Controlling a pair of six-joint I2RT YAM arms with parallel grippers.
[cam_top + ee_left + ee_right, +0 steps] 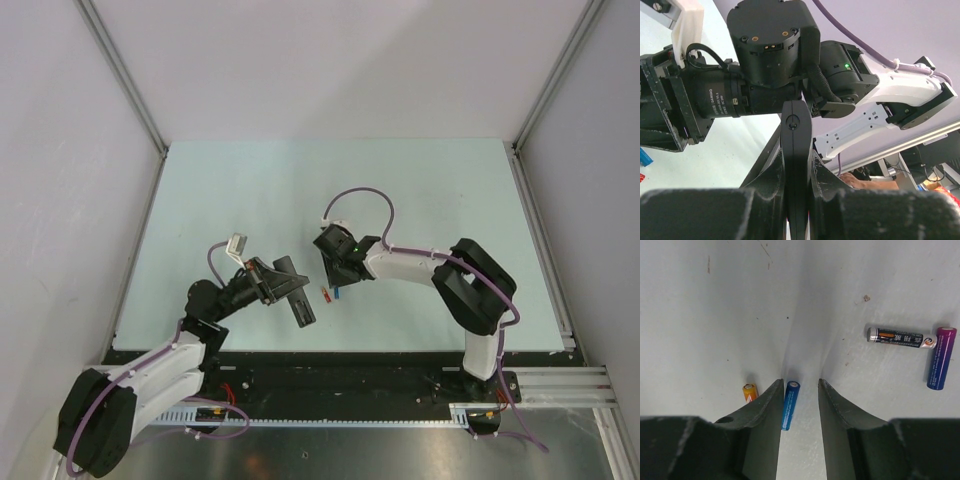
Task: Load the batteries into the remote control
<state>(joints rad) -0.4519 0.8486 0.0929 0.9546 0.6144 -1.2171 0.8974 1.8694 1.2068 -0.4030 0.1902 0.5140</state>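
My left gripper (278, 283) is shut on the slim black remote control (299, 302) and holds it above the table. In the left wrist view the remote (797, 130) stands edge-on between the jaws of that gripper (796, 146). My right gripper (333, 277) hangs open just above two small batteries, a red-orange one (324, 293) and a blue one (335, 293). In the right wrist view the blue battery (789, 405) lies on the table between the open jaws of my right gripper (798, 383), close to the left finger. The orange battery (749, 391) lies just outside that finger.
A black battery (897, 337) and a purple battery (941, 357) lie on the pale table (715, 315) to the right of my right gripper. The two arms are close together near the table's middle front. A black rail (350, 375) runs along the near edge.
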